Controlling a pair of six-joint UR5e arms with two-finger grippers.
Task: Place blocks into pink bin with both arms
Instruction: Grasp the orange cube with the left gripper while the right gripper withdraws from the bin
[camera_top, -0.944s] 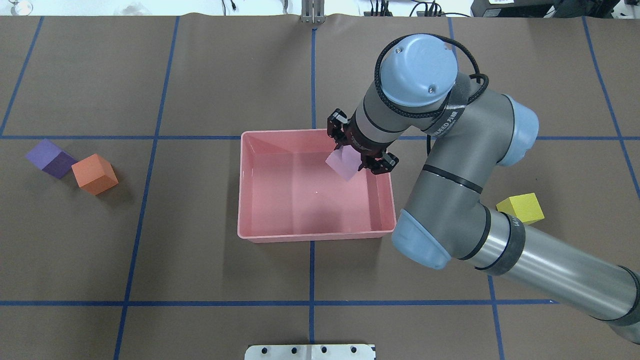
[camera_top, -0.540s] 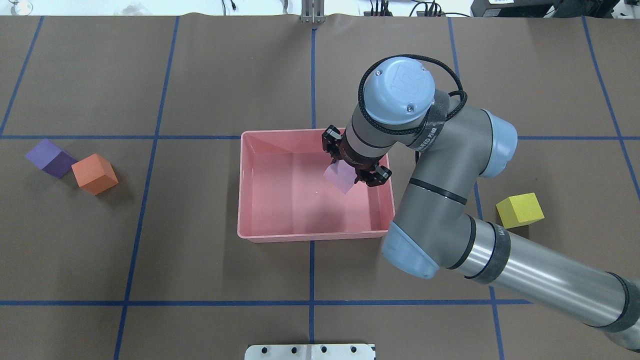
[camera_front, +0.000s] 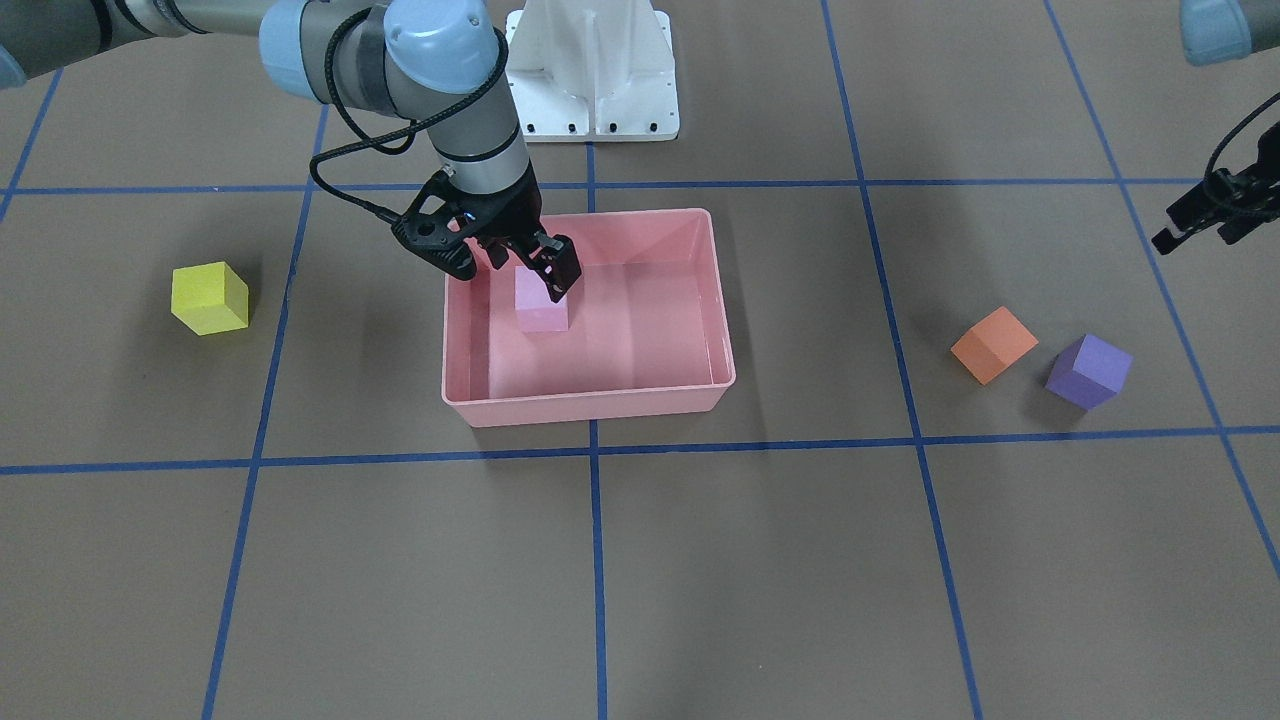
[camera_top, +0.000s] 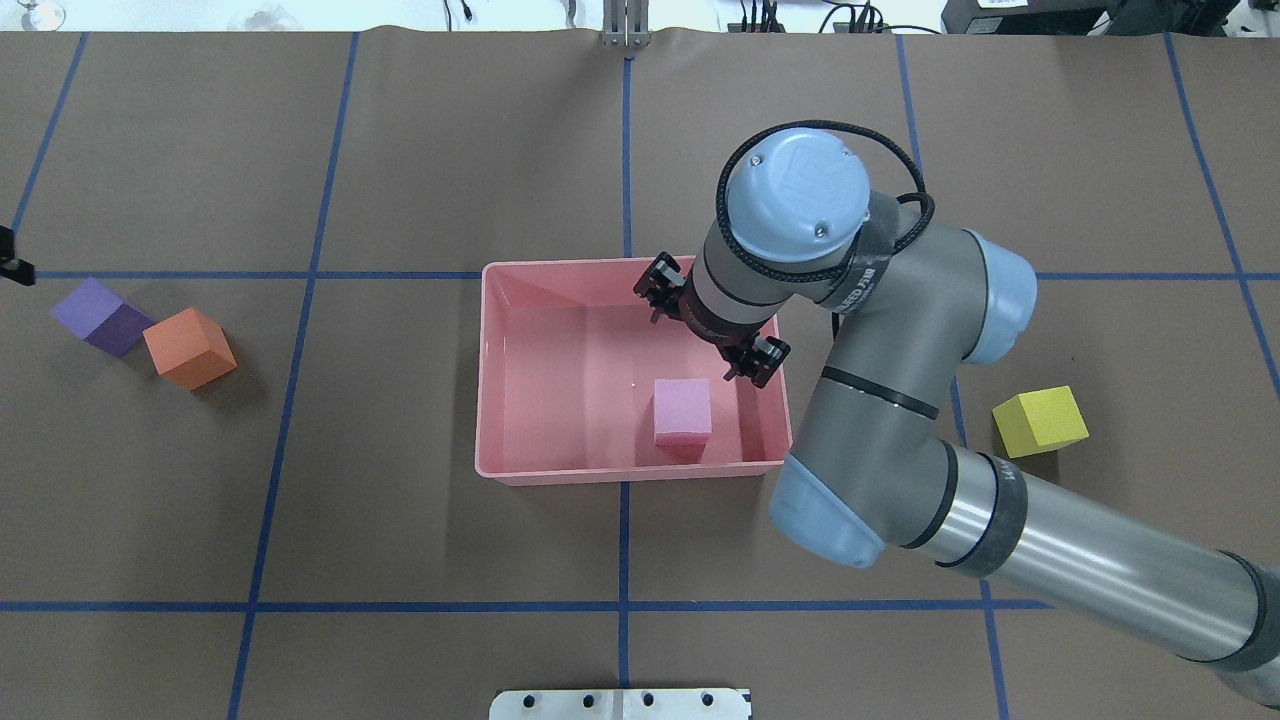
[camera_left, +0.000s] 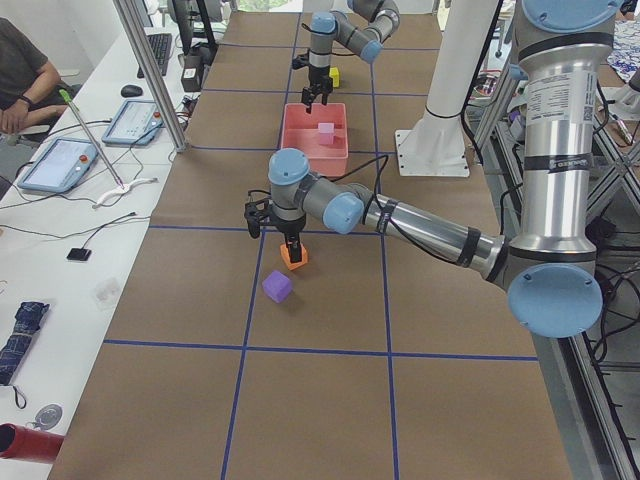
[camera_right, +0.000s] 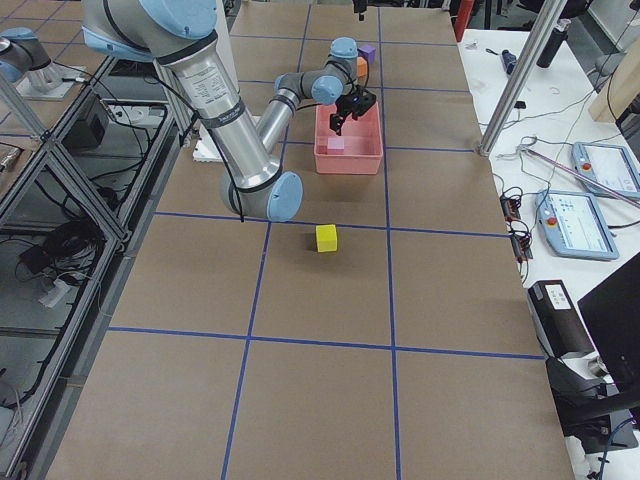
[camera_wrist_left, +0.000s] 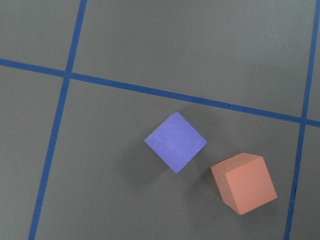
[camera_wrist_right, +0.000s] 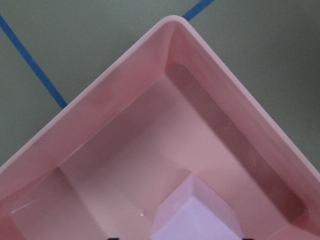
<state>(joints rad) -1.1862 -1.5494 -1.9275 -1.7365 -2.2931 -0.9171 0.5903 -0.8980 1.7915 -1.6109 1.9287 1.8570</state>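
R pincer (camera_front: 511, 278) spread wide, holding nothing, hangs over right half of pink bin (camera_top: 560, 472). R arm hides part of bin's right rim in overhead view. Lilac block (camera_top: 682, 410) sits flat on bin floor by near-right corner, fingers above it, not touching. Bin floor left of it gives open room. Yellow block (camera_top: 1040, 420) on table (camera_top: 400, 550) right of bin, close to R forearm. Orange block (camera_top: 188, 347) & purple block (camera_top: 100, 316) just beside each other, well left of bin. L pincer (camera_front: 1200, 215) hovers near them at view's edge; can't tell its spread.
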